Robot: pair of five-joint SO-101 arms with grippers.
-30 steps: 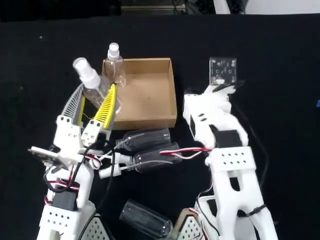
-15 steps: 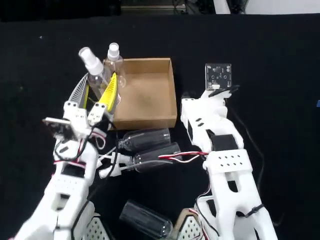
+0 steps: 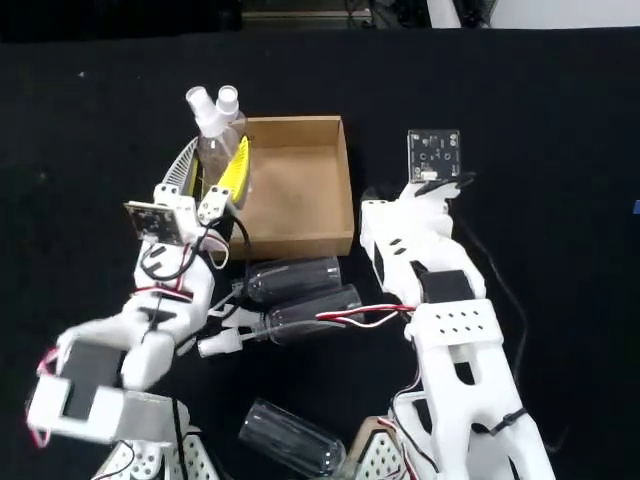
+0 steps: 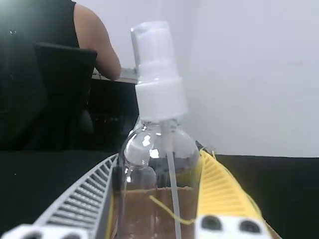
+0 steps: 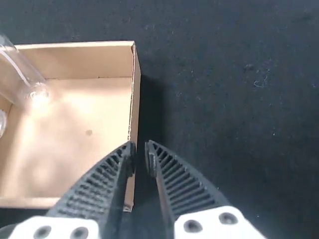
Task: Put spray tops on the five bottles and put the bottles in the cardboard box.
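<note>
My left gripper (image 3: 215, 152) is shut on a clear bottle (image 3: 214, 140) with a white spray top (image 3: 199, 101), held upright over the left wall of the cardboard box (image 3: 300, 190). In the left wrist view this bottle (image 4: 159, 169) stands between the grey and yellow fingers, its spray top (image 4: 157, 74) above them. A second capped bottle (image 3: 229, 102) stands in the box's far left corner, right beside the held one. My right gripper (image 5: 139, 148) hangs shut and holding nothing over the box's right wall (image 5: 132, 89).
Two clear bottles lie in front of the box, one (image 3: 295, 277) without a top, the other (image 3: 310, 312) with a white spray top (image 3: 218, 345). An uncapped bottle (image 3: 290, 440) lies near the table's front edge between the arm bases. Red and white cables cross the lying bottles.
The left arm has carried its bottle to the right and farther back, from beside the box to its left wall next to the standing bottle. The right arm has barely shifted.
</note>
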